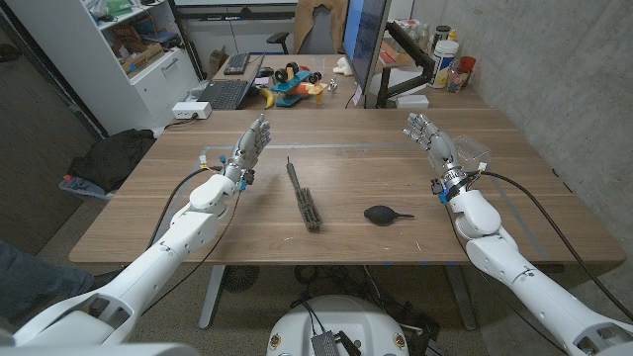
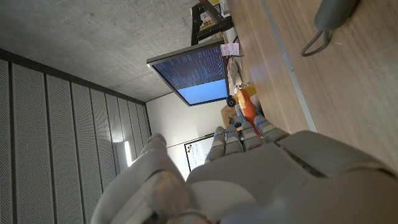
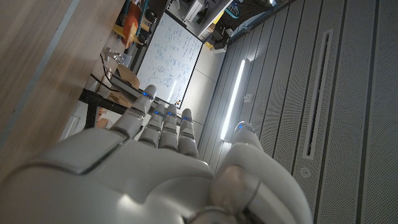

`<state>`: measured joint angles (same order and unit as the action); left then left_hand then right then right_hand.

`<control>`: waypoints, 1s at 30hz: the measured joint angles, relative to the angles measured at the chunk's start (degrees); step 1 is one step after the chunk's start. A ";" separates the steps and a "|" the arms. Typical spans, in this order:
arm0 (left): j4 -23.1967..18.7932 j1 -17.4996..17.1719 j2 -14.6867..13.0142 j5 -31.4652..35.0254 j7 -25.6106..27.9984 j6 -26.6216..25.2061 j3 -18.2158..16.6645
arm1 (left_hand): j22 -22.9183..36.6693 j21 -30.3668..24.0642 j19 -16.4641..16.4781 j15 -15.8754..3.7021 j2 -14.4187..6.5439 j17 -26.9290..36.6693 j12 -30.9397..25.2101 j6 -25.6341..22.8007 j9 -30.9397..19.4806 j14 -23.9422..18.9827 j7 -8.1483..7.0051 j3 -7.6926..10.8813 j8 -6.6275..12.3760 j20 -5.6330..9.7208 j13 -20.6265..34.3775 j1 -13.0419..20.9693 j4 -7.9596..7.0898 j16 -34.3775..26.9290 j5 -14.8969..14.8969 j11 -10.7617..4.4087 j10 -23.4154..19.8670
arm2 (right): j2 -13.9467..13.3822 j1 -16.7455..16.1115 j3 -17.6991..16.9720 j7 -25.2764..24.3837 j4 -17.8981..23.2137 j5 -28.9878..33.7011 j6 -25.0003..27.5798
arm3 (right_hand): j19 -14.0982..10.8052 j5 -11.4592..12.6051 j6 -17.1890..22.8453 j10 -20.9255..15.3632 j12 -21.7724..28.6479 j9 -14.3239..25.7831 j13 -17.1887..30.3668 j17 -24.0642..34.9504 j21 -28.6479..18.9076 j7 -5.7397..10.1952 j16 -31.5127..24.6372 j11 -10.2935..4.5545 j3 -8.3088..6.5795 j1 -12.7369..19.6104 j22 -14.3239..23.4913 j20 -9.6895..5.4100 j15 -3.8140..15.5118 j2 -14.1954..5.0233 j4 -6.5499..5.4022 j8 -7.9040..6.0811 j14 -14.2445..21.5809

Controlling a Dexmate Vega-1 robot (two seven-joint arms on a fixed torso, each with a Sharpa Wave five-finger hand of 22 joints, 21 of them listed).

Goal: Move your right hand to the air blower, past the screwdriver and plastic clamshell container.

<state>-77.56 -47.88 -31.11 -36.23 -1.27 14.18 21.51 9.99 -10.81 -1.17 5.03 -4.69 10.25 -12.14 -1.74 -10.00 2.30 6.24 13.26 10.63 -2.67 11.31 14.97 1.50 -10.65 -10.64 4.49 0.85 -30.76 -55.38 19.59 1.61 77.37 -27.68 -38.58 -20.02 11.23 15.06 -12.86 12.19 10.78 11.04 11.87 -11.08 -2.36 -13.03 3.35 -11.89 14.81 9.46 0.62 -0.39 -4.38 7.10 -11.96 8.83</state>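
A black air blower [image 1: 381, 214] lies on the wooden table [image 1: 346, 168] right of the middle, near the front. To its left a long dark screwdriver [image 1: 305, 196] runs from the table's middle toward the front edge. At the right side stands a clear plastic clamshell container [image 1: 474, 152]. My right hand [image 1: 427, 136] is raised just left of it, fingers straight, holding nothing, well behind and to the right of the blower. My left hand [image 1: 253, 144] is raised over the table's left part, also holding nothing. Each wrist view looks along its own hand's palm: left hand [image 2: 249, 180], right hand [image 3: 168, 174].
Behind the table stand a monitor [image 1: 364, 40], a black monitor arm [image 1: 410, 69] and bottles [image 1: 447, 61] at the back right. A laptop [image 1: 226, 94] and colourful toys [image 1: 292, 84] sit on a second table beyond. Cables trail from both wrists.
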 measured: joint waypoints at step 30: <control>-0.09 0.46 0.03 0.32 -0.03 -0.68 0.49 | 0.00 0.00 -0.31 0.00 0.00 0.00 0.00 0.00 0.00 0.00 0.00 -0.24 0.00 -0.30 0.00 0.00 0.23 0.00 0.00 0.00 0.00 | -0.67 -2.01 0.00 0.44 2.62 1.84 -1.94 | -1.34 0.25 1.33 -1.58 0.39 0.00 0.00 -0.01 0.00 0.72 0.00 -0.37 0.25 -0.46 0.00 0.09 0.39 0.46 -0.25 0.00 1.83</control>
<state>-77.64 -47.43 -31.08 -35.91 -1.29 13.51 21.99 9.99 -10.81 -1.47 5.03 -4.69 10.25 -12.14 -1.74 -10.00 2.30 6.24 13.02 10.63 -2.98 11.31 14.97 1.73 -10.65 -10.64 4.49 0.85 -31.43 -57.39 19.59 2.05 79.99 -25.85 -40.52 -21.36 11.48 16.39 -14.44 12.58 10.77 11.04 11.86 -11.08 -1.64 -13.03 2.97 -11.64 14.35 9.46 0.71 0.01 -3.92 6.86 -11.96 10.66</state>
